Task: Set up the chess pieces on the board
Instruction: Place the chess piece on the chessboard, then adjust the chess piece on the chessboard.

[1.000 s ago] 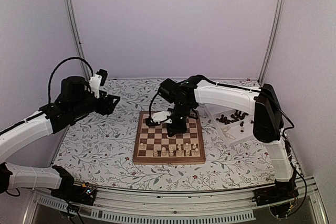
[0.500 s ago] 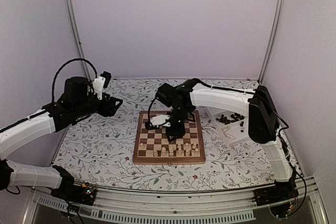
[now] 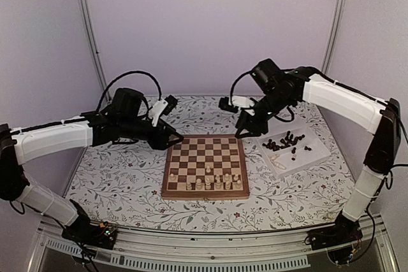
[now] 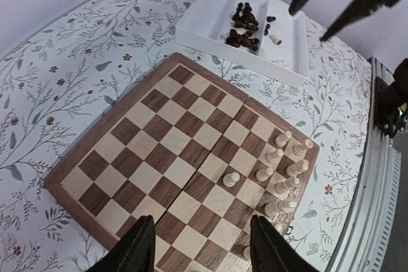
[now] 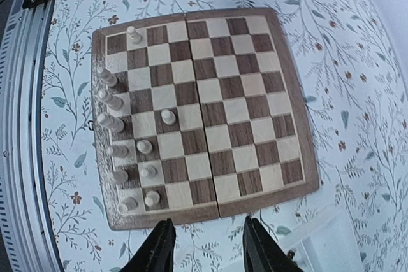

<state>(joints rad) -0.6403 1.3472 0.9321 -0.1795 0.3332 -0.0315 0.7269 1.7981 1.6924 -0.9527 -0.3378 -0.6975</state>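
The board [image 3: 204, 157] lies mid-table, with several cream chess pieces [image 3: 218, 183] standing on its near rows and one cream pawn [image 3: 208, 170] a row ahead. The dark pieces [image 3: 285, 141] lie in the white tray [image 3: 306, 157] to the right. My left gripper [image 3: 176, 138] hovers open and empty over the board's far left corner. My right gripper [image 3: 242, 129] hovers open and empty above the board's far right corner, beside the tray. The left wrist view shows the board [image 4: 159, 151], the cream pieces [image 4: 284, 170] and open fingers [image 4: 137, 250]. The right wrist view shows the board [image 5: 217, 103], the cream pieces [image 5: 115, 128] and open fingers [image 5: 159, 250].
The tray [image 4: 197, 20] also holds a few cream pieces [image 3: 294, 152] beside the dark ones [image 4: 245, 27]. The floral cloth [image 3: 115, 176] covers the table around the board. Metal posts and purple walls close in the back and sides.
My right gripper has lifted off the board and swung back and right toward the tray. My left arm has swung right, to the board's far left corner.
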